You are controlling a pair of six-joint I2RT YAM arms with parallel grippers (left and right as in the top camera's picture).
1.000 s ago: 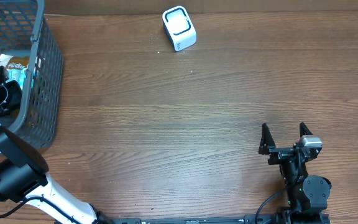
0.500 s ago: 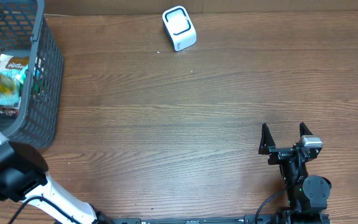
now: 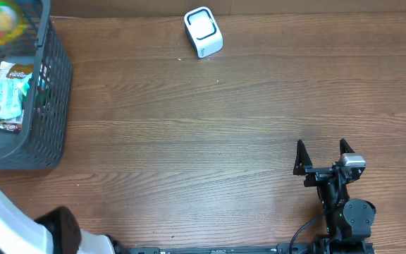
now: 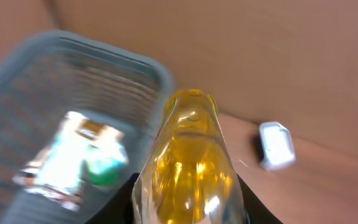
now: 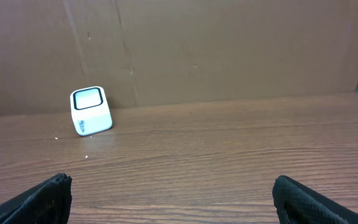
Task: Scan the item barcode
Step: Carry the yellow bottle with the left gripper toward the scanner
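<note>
A clear bottle of yellow liquid [image 4: 188, 162] fills the left wrist view, cap pointing away, with the dark fingers [image 4: 128, 202] of my left gripper [image 4: 188, 202] shut on its sides. From overhead the bottle [image 3: 2, 15] is a yellow-green blur at the far left corner, over the basket's back end. The white barcode scanner [image 3: 203, 32] stands at the table's back edge, also visible as the scanner [image 4: 276, 144] and the scanner [image 5: 91, 110]. My right gripper [image 3: 323, 156] rests open at the front right, nothing between its fingers [image 5: 50, 196].
A grey mesh basket [image 3: 56, 85] sits at the far left, holding a pale snack packet [image 3: 9, 92] and a green item [image 4: 104, 171]. A brown cardboard wall [image 5: 229, 50] runs behind the table.
My left gripper has risen out of the basket with the bottle in it and moved toward the back left corner. The right arm has not moved.
</note>
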